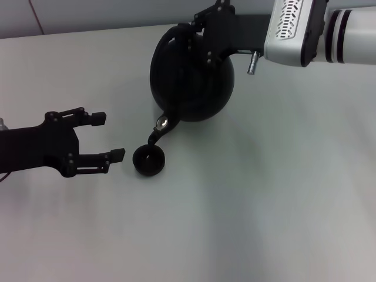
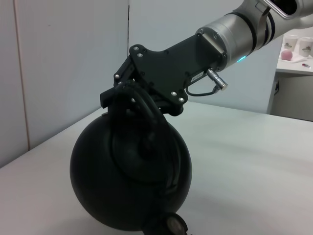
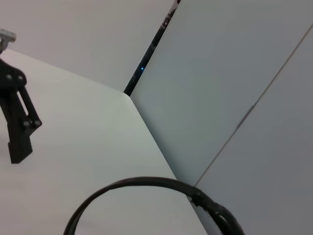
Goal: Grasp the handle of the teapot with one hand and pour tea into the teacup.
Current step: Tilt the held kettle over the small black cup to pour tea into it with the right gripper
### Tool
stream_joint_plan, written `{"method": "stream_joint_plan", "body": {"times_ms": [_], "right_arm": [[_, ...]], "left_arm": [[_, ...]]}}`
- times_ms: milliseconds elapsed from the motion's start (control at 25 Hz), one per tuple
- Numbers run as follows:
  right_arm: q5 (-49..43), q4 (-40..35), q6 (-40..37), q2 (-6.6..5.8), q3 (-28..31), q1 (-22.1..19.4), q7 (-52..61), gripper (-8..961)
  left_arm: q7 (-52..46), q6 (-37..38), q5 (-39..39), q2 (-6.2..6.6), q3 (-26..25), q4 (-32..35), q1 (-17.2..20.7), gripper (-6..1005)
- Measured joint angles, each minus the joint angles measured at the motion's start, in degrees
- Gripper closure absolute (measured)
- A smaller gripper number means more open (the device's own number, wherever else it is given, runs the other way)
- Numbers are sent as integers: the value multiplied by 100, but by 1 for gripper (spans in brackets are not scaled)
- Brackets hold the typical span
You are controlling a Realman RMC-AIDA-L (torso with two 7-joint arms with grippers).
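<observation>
**Pour under way, teapot tipped over the cup**

Your right gripper (image 1: 197,36) is clamped on the handle (image 2: 142,105), tilting the teapot (image 1: 191,79) with its spout just above the teacup (image 1: 148,160). No tea is visible yet. Your left gripper (image 1: 108,136) waits open beside the cup. No readable labels appear anywhere.

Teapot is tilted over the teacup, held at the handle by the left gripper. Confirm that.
Not quite: the right gripper holds the handle, as the head view shows. The teapot does tilt, spout over the teacup; the left gripper waits open beside it.
</observation>
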Motion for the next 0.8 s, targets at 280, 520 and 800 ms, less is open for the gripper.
{"method": "stream_joint_plan", "body": {"times_ms": [280,520,800], "right_arm": [[-1,-72,0,0,-74,-1,-67,857],[-1,-93,0,0,-80,0,-201,857],[-1,-98,0,-1,-90,0,-282,857]], "left_arm": [[0,-38,0,0,0,0,10,136],[0,-56,0,0,0,-1,2,136],[0,-111,0,-8,0,-9,-6,136]]}}
